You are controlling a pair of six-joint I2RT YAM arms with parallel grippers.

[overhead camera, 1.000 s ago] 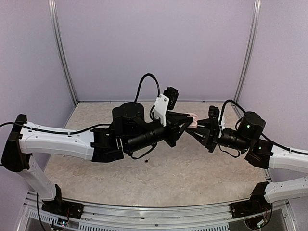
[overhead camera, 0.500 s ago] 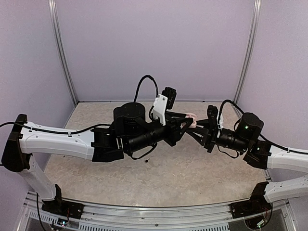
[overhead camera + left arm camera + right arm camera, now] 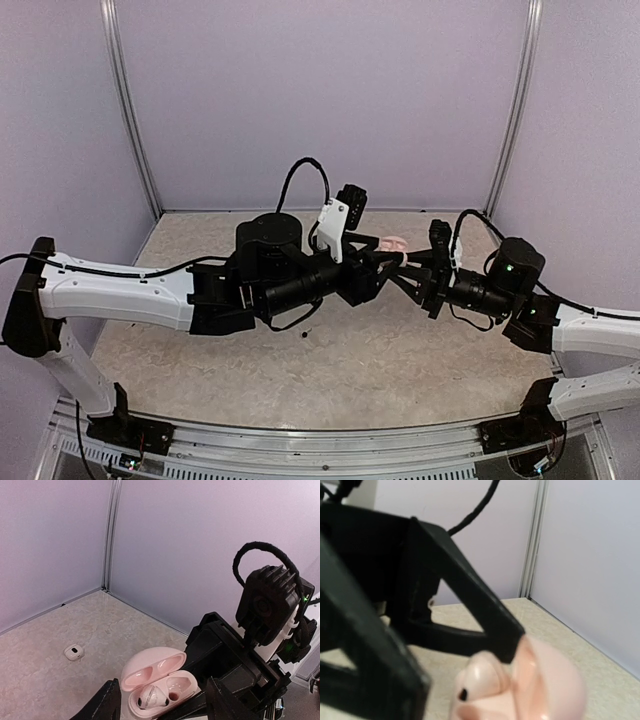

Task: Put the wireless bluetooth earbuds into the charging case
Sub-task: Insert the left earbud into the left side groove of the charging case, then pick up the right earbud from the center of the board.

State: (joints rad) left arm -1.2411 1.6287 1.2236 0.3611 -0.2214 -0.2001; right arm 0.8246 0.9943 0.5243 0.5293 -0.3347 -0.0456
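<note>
Charging case [image 3: 155,672]: pale pink, pebble-shaped, lid flipped up, held above the surface [image 3: 40,680] between the two arms. One earbud [image 3: 151,698], glossy pinkish-white, sits in the left well. Right fingers [image 3: 200,650] are clamped on the case from its far side. Left fingers [image 3: 107,705] are spread either side of it, gripping nothing. A small white piece [image 3: 74,652] with a dark spot lies on the surface, too small to identify.

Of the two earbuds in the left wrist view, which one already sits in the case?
The white earbud in the left socket of the open pink case. The other earbud lies loose on the table, apart from it.
</note>
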